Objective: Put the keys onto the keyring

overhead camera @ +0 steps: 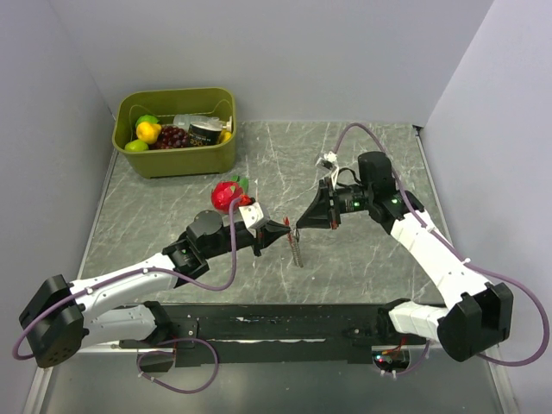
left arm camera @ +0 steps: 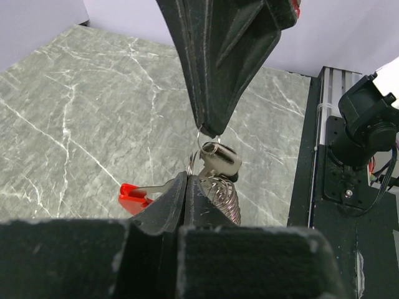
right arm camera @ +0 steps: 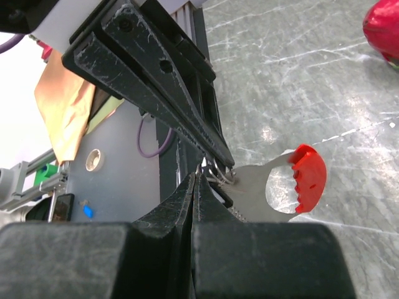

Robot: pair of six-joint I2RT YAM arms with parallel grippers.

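Observation:
The keyring hangs between my two grippers above the table's middle; its silvery coil (overhead camera: 297, 251) dangles below them. In the left wrist view my left gripper (left arm camera: 187, 177) is shut on the thin wire ring. The coil (left arm camera: 228, 200) and a small silvery key-like piece (left arm camera: 219, 159) sit just right of it, and the red fob (left arm camera: 133, 192) pokes out left. My right gripper (left arm camera: 208, 132) comes down from above, shut on a separate thin ring. In the right wrist view my right gripper (right arm camera: 197, 176) is shut against the wires, and the flat metal tab with the red fob (right arm camera: 310, 178) sticks out right.
A red strawberry toy (overhead camera: 228, 197) lies just behind my left gripper (overhead camera: 278, 229) and shows in the right wrist view (right arm camera: 384, 28). An olive bin (overhead camera: 177, 160) with fruit and several items stands at the back left. My right gripper (overhead camera: 303, 226) nearly touches the left one.

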